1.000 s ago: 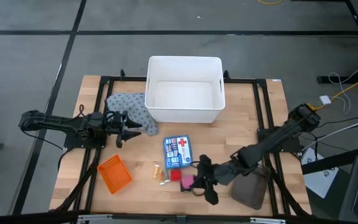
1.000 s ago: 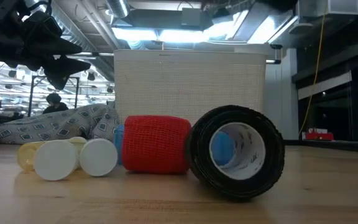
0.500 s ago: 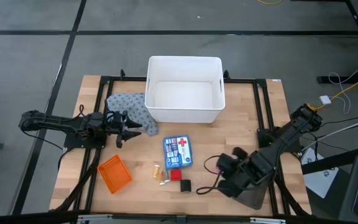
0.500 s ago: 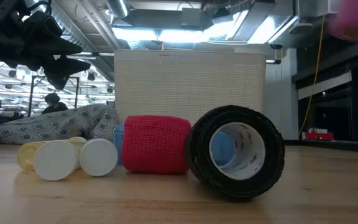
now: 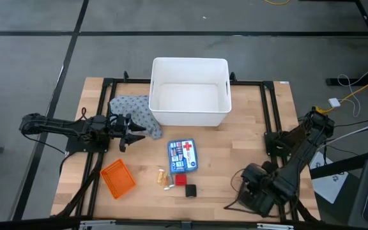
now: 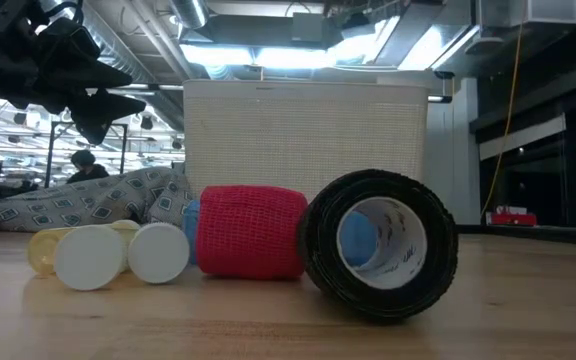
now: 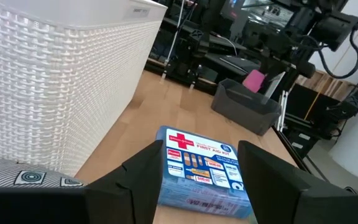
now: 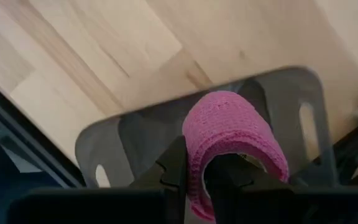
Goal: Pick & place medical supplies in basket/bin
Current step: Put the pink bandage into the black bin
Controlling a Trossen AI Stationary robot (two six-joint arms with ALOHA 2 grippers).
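My right gripper (image 8: pixel 201 165) is shut on the pink tape roll (image 8: pixel 229 134) and hangs over a dark grey tub (image 8: pixel 135 137) at the table's near right corner (image 5: pixel 253 191). The red roll (image 5: pixel 180 180), the black roll (image 5: pixel 190 190) and the yellowish vials (image 5: pixel 163 179) lie on their sides on the wood near the blue first-aid box (image 5: pixel 182 156). The orange basket (image 5: pixel 117 177) stands near the left. The grey speckled cloth (image 5: pixel 136 112) lies against the white bin (image 5: pixel 189 100). My left gripper (image 7: pixel 197 180) is open, above the table beside the cloth. My right gripper pinches the pink roll's wall (image 8: pixel 196 177) between its two fingers; one finger (image 8: pixel 229 173) seems to sit inside the roll's hollow, the other (image 8: pixel 176 163) outside. The fingers come from above, pointing down. The roll is lifted clear above the grey tub.
The white bin stands at the table's far middle. The first-aid box (image 7: pixel 201 165) lies ahead of my left gripper. Black frame rails run along the table's left and right sides. Bare wood (image 5: pixel 235 144) shows between the box and the right arm.
My right gripper has lifted the pink roll from its place beside the red and black rolls and carried it toward the table's right and near edge, to above the dark grey tub. The red roll, the black roll and the vials have stayed put.
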